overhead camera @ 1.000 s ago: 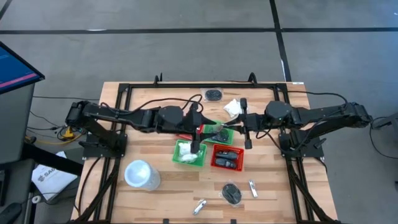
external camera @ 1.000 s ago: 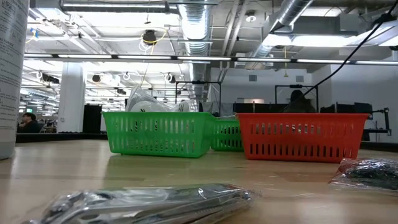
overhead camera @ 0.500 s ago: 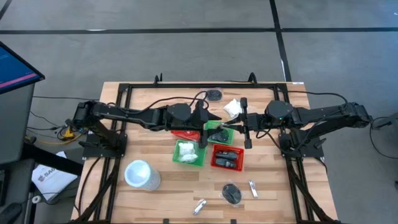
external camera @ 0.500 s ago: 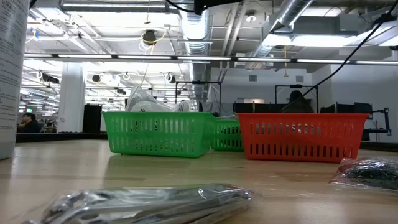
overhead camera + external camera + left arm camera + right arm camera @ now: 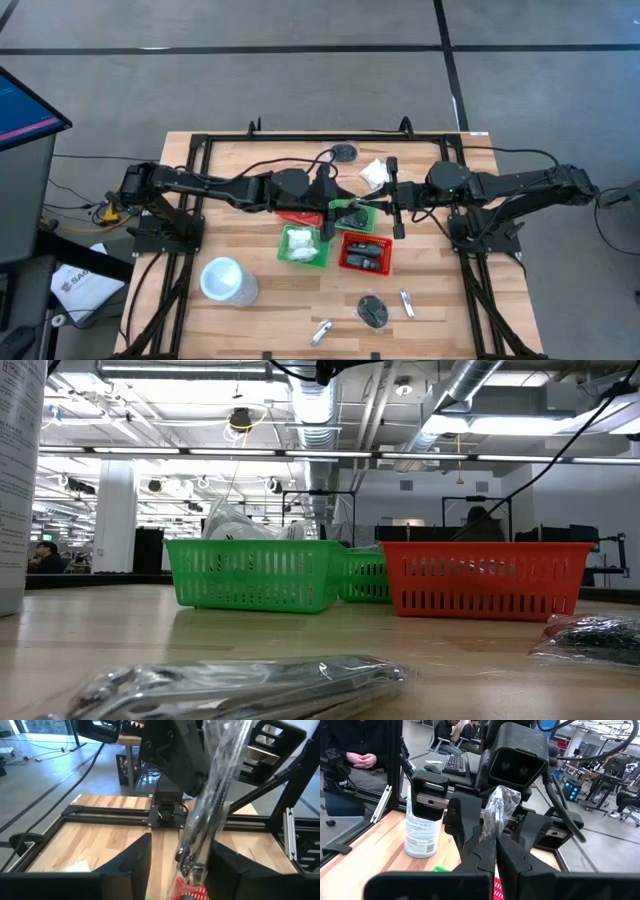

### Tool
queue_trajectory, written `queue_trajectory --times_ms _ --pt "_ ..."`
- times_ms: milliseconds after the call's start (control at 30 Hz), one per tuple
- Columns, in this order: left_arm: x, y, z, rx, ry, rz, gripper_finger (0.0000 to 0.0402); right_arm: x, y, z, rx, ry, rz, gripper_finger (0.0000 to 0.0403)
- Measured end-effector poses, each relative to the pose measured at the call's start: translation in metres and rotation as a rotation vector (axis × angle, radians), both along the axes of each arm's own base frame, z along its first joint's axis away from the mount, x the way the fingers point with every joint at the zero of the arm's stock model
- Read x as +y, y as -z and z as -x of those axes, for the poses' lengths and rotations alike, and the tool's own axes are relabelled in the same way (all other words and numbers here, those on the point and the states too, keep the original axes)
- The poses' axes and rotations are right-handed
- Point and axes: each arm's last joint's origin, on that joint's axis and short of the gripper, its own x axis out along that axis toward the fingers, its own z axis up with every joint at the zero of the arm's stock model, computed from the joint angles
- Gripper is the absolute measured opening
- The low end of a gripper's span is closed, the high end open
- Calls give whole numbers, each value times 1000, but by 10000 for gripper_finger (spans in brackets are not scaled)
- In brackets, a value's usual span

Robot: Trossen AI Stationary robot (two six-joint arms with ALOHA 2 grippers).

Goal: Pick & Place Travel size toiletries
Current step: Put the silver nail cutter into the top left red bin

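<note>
Where the 2 arms meet above the baskets, a clear-wrapped packet is pinched by the closed right claw; the left claw is parted around it, contact indiscernible.

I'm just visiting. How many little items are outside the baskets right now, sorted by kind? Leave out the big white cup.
Black round bundles: 2
White packet: 1
Silvery tubes: 2
Clear-wrapped packet, held in the right gripper: 1
Total: 6
</note>
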Motion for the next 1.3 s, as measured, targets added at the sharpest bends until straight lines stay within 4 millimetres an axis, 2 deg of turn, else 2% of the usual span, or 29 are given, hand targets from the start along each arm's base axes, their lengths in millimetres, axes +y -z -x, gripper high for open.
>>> queue_trajectory --times_ms 300,733,833,1133,1300 --pt "-1 0 0 4 30 -7 43 0 1 0 8 1 2 0" --pt "-4 1 0 10 36 -21 43 -1 1 0 10 6 1 6" --pt "-4 1 0 13 36 -22 43 -1 1 0 11 7 1 35" --pt "-3 2 6 77 0 -35 43 -3 8 1 78 85 50 161" --pt "1 6 10 140 -54 -48 48 -4 10 2 102 105 44 193"
